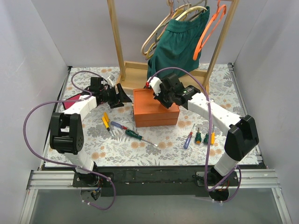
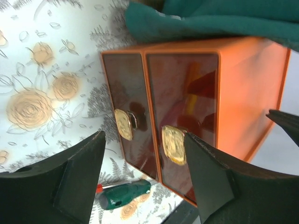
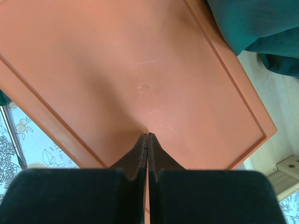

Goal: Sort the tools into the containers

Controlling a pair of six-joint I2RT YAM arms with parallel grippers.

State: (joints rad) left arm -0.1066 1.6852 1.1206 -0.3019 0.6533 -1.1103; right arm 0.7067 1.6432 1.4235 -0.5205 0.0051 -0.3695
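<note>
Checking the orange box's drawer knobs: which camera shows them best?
Left wrist: both gold knobs show plainly on the orange box's dark drawer fronts, framed by the open left gripper. Top external shows only the box's top and a seamed side; right wrist only its top, under the shut right gripper.

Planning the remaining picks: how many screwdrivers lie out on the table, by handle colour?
Yellow or orange handles: 3
Green handles: 3
Blue handle: 1
Purple-and-red handle: 1
Total: 8 screwdrivers
</note>
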